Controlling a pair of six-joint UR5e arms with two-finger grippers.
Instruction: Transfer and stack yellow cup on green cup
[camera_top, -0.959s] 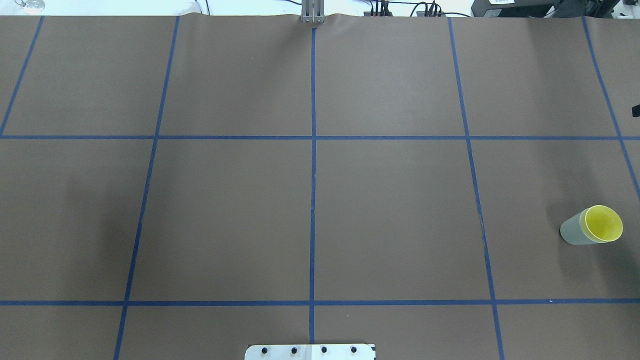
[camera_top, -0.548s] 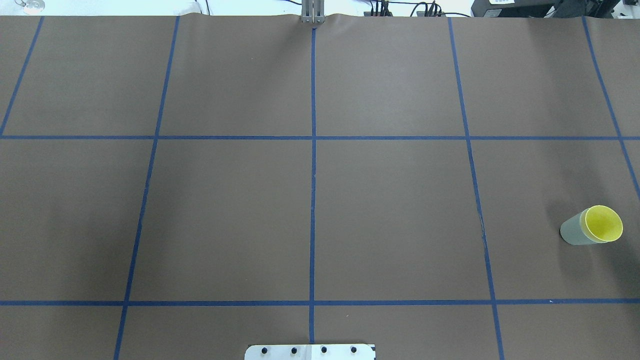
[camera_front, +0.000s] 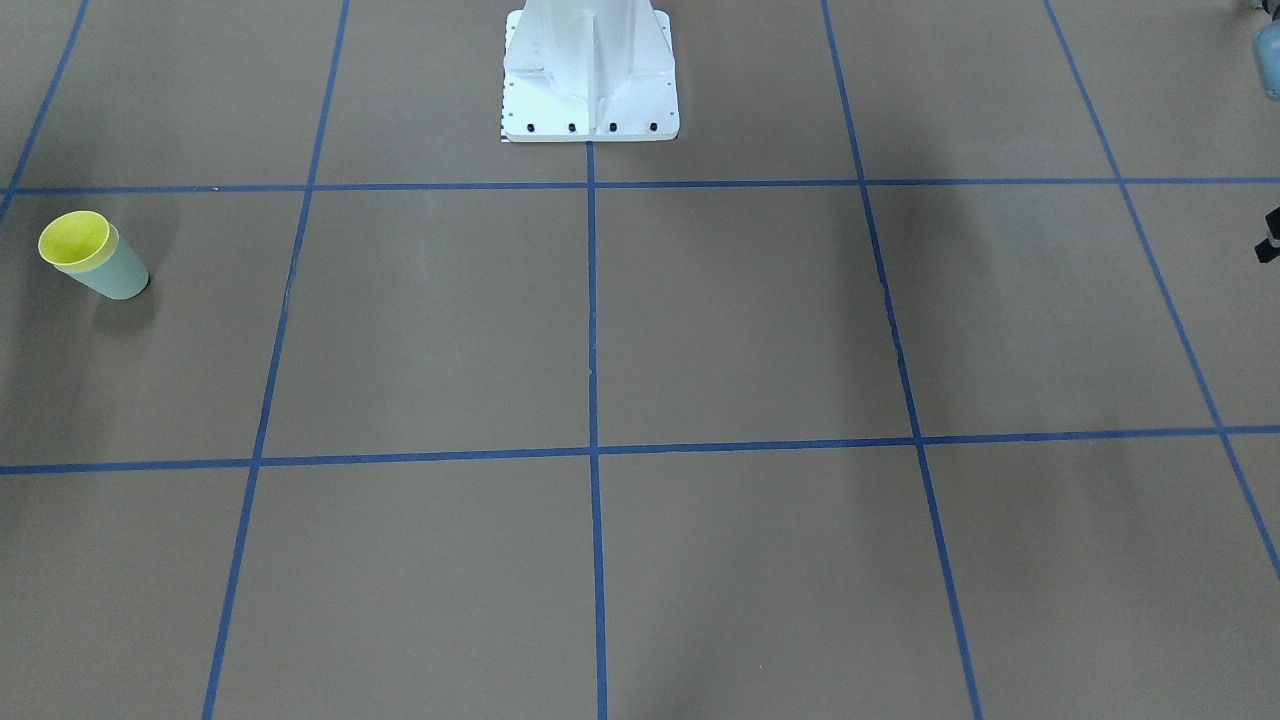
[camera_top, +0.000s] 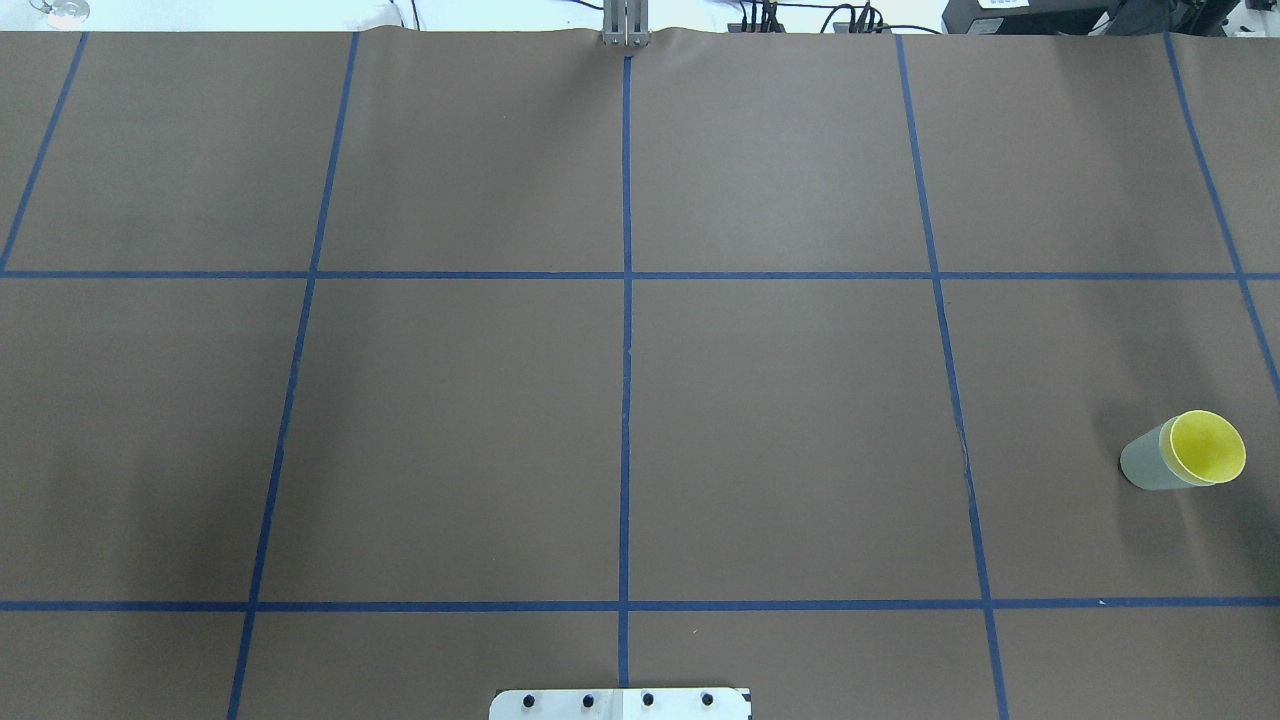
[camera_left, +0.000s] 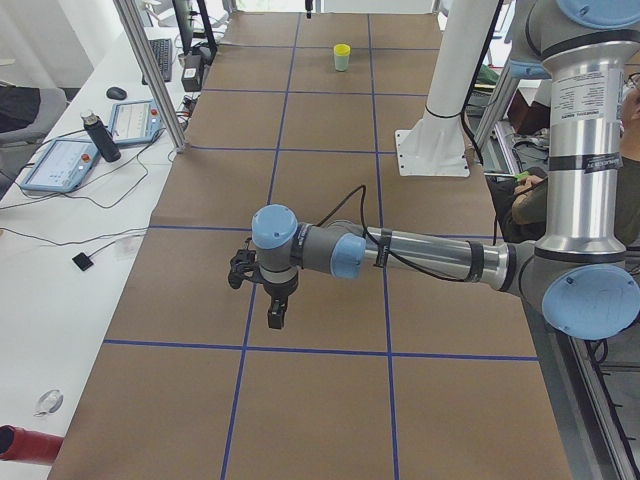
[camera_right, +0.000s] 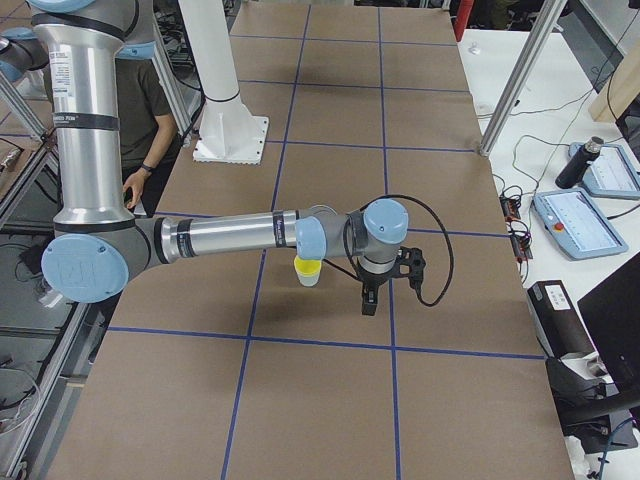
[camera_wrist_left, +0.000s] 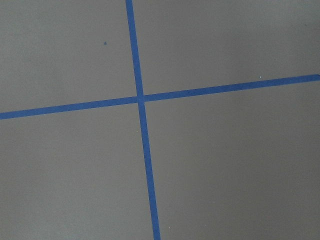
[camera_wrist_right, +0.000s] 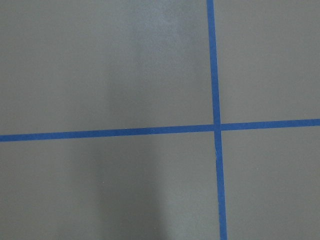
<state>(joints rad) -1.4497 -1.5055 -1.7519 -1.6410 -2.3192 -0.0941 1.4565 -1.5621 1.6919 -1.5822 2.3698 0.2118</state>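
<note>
The yellow cup (camera_top: 1208, 446) sits nested inside the green cup (camera_top: 1148, 466), upright, at the table's right side. The stack also shows at the left of the front-facing view, yellow cup (camera_front: 74, 241) in green cup (camera_front: 118, 272). My right gripper (camera_right: 368, 300) hangs over the table close beside the stack, apart from it. My left gripper (camera_left: 275, 315) hangs over the table's other end. Both show only in the side views, so I cannot tell whether they are open or shut. Both wrist views show only brown table and blue tape.
The brown table cover (camera_top: 460, 430) has a blue tape grid. The white robot base (camera_front: 590, 100) stands at the near middle edge. A small dark part (camera_front: 1268, 240) pokes in at the front-facing view's right edge. Desks with tablets (camera_left: 60, 165) flank the far side.
A dark part at the overhead view's right edge has left the frame, and the shadow near the cups is still there. The cup stack has not moved.
</note>
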